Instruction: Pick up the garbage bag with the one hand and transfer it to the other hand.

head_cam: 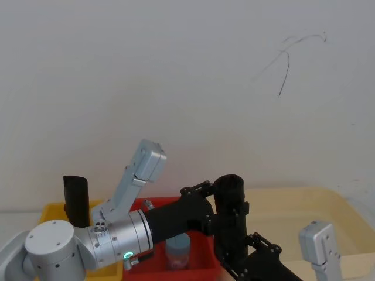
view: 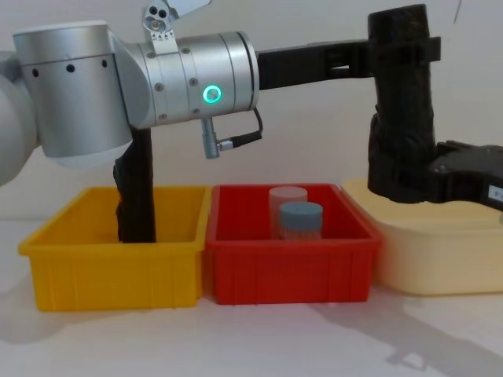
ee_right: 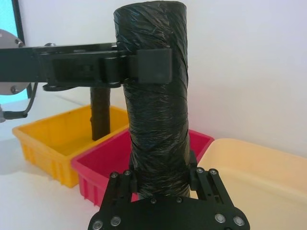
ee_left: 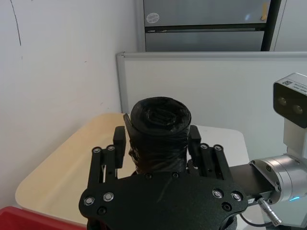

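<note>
Left gripper (ee_left: pixel 157 139) clamped high on the garbage bag (ee_right: pixel 153 100), upright above the red bin's (view: pixel 283 271) right edge, right gripper (ee_right: pixel 163 175) closed on its base; release upper hold only after confirming the lower.

A slim roll (view: pixel 138 196) stands in the left bin (view: pixel 110 271), two jars (view: pixel 302 222), seemingly one behind the other, sit in the middle bin (view: pixel 287 275), and over the left end of the tub (view: pixel 440 263) on the right the garbage bag (view: pixel 402 110) hangs upright, left gripper (view: pixel 402 52) clasping its top, right gripper (view: pixel 402 179) its foot.

Crinkled matte plastic garbage bag (ee_right: pixel 153 120); smooth red bin (view: pixel 287 271).
</note>
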